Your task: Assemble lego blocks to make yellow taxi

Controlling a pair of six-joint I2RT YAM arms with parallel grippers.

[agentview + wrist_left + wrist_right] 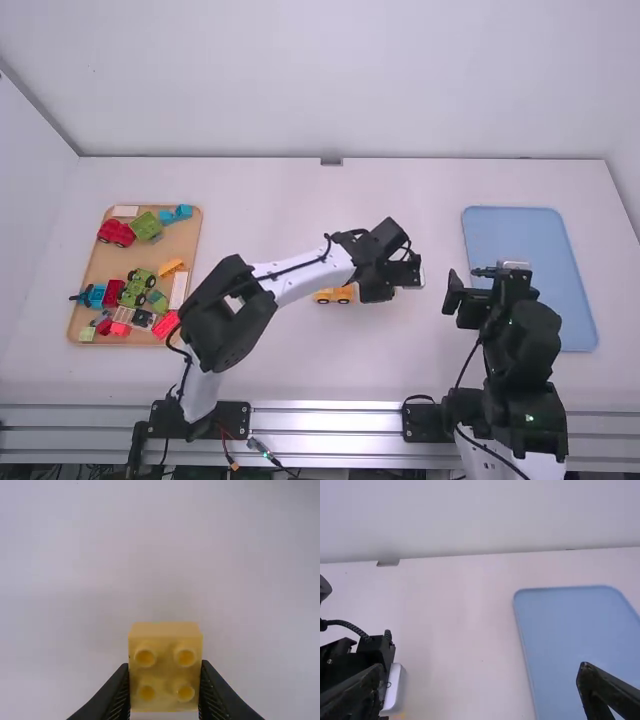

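In the left wrist view, the black left gripper (164, 665) grasps a small yellow plastic block with four studs (165, 675), its jaws on two opposite sides; this leaves the studs uncovered, probably so the piece can be pressed down squarely. Just below the middle of the high view, a yellow wheeled piece (335, 295) sits on the white table (330, 375), likely the taxi's base, placed where the left arm can build on it; whether block and base touch, I cannot tell. The black right gripper (481, 666) has its jaws spread, holding nothing; it could steady the base if that slides. At the high view's left, a shallow wooden tray (186, 235) keeps the mixed coloured toy pieces (130, 290) together; at right lies a flat blue tray (515, 230), perhaps meant for the finished taxi.
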